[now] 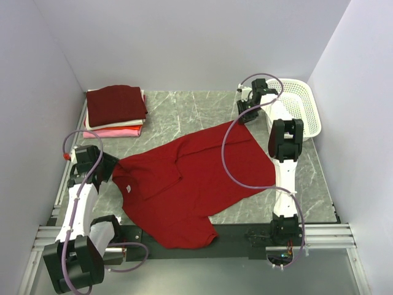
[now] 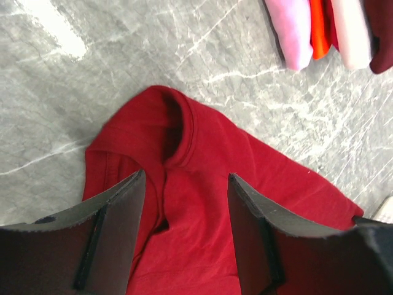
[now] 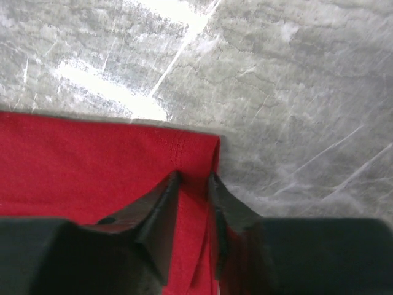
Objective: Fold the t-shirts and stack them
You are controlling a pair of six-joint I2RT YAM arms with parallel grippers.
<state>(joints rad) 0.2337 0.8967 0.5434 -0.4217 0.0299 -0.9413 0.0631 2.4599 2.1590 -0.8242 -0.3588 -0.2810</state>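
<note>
A bright red t-shirt (image 1: pixel 190 184) lies spread and rumpled across the grey marble table (image 1: pixel 184 110). Its collar (image 2: pixel 175 123) points toward the left arm. My left gripper (image 1: pixel 113 169) hovers over the cloth just behind the collar, open, both dark fingers (image 2: pixel 120 215) apart with only red fabric below them. My right gripper (image 1: pixel 249 114) is at the shirt's far right corner (image 3: pixel 202 147), its jaws drawn close on a fold of the hem (image 3: pixel 194 178). A stack of folded t-shirts (image 1: pixel 115 110), dark maroon on top with white and pink below, sits at the back left and shows as the folded edges of that stack (image 2: pixel 331 31) in the left wrist view.
A white perforated plastic basket (image 1: pixel 301 107) stands at the back right, just beyond the right gripper. White walls close in the table on three sides. The black front rail (image 1: pixel 239 233) runs under the shirt's near hem.
</note>
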